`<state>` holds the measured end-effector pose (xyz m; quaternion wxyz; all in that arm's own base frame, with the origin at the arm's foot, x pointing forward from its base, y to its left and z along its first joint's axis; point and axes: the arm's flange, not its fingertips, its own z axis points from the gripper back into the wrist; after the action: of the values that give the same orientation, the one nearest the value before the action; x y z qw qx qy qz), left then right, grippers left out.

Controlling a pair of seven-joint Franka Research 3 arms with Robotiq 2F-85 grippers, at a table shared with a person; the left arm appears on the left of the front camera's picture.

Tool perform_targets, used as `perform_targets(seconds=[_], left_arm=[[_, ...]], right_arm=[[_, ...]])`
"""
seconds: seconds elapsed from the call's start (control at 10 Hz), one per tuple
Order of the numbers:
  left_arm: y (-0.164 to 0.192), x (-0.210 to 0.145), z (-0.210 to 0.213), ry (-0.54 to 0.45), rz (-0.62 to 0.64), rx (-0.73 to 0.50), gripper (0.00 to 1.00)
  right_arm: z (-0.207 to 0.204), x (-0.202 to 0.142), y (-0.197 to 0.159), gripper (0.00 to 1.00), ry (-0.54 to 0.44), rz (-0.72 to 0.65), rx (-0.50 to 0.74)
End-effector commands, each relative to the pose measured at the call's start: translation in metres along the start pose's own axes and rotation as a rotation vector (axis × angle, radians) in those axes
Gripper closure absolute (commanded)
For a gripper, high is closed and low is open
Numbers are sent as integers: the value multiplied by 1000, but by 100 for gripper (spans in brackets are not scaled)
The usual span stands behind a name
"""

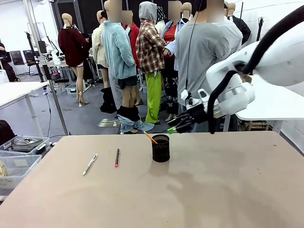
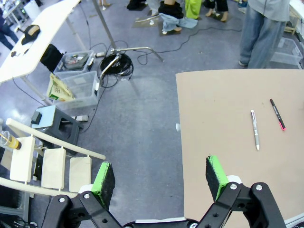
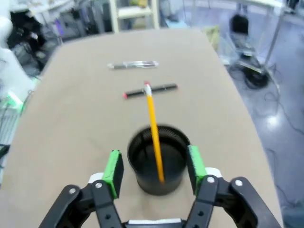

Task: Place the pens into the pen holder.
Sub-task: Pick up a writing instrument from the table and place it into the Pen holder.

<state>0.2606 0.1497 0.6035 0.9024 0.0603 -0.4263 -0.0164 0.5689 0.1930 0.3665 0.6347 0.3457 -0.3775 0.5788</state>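
Note:
The black mesh pen holder stands mid-table with the orange-yellow pencil leaning inside it, tip up to the left. A white-silver pen and a black pen with pink ends lie flat to its left. My right gripper hovers just above and right of the holder. Its wrist view has the jaws open over the holder, and the pencil stands free of the gripper. My left gripper is open and empty over the table's left edge, well short of the white pen and black pen.
A person in a grey top stands at the far side behind my right arm. Clear plastic bins sit on the floor off the table's left edge. A second white table stands at the back left.

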Motion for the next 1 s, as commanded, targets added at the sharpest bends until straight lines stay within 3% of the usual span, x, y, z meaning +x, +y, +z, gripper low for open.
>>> perform_targets(seconds=[0.0, 0.3, 0.7, 0.9], left_arm=[[0, 2, -1, -11, -1, 7, 0], [0, 2, -1, -11, -1, 7, 0], [0, 2, -1, -11, -1, 7, 0], [0, 2, -1, -11, -1, 7, 0]], right_arm=[[68, 9, 40, 11, 199, -50, -192], [165, 12, 75, 11, 478, -272, -414], [277, -20, 110, 11, 741, -667, -689], [324, -40, 122, 11, 843, -886, -747]])
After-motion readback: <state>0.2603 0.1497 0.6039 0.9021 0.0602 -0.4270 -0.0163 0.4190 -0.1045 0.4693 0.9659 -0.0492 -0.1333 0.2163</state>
